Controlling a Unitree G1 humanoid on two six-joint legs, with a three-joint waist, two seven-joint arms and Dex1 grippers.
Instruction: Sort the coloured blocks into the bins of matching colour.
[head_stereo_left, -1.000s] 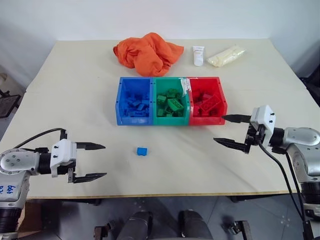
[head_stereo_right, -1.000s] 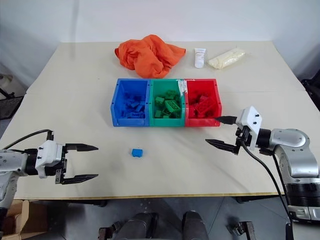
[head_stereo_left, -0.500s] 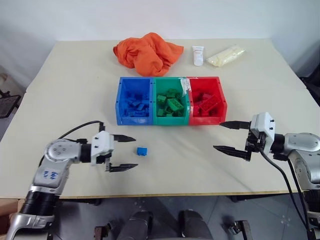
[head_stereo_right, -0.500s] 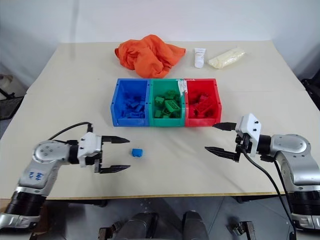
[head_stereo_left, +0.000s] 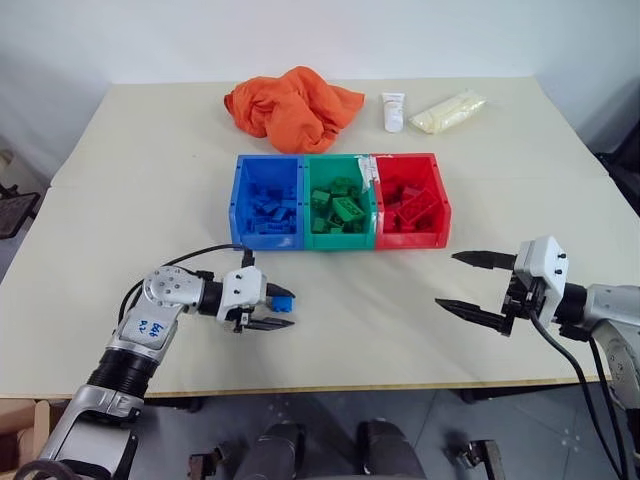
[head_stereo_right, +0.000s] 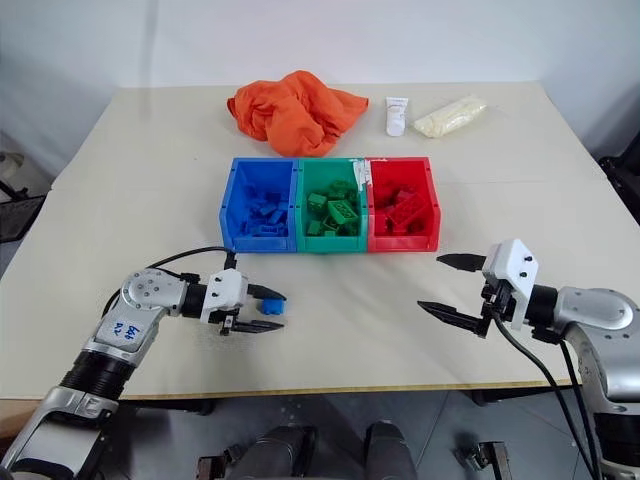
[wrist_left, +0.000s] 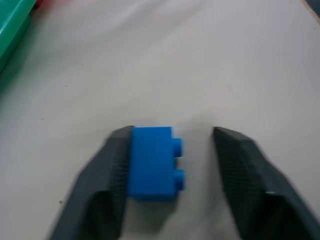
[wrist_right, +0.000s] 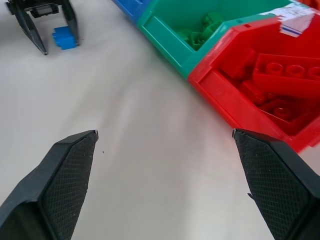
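Observation:
A small blue block (head_stereo_left: 283, 297) lies on the table in front of the bins. My left gripper (head_stereo_left: 287, 309) lies low over the table with its fingers either side of this block (wrist_left: 152, 162). One finger (wrist_left: 112, 155) touches the block's flat side. The other finger (wrist_left: 240, 160) stands a little off its studs, so the gripper is open. The blue bin (head_stereo_left: 262, 241), green bin (head_stereo_left: 340, 241) and red bin (head_stereo_left: 412, 241) stand joined in a row mid-table, each holding several blocks of its own colour. At the right, my right gripper (head_stereo_left: 447, 280) hangs wide open and empty, short of the red bin.
An orange cloth (head_stereo_left: 290, 105), a white tube (head_stereo_left: 394, 110) and a pale yellow bag (head_stereo_left: 450, 110) lie at the table's far side, behind the bins. The table's front edge (head_stereo_left: 330, 388) runs just below both grippers.
My left gripper has swung right along the table up to the blue block, and its fingers have narrowed around it. The right gripper has drawn back slightly, still open.

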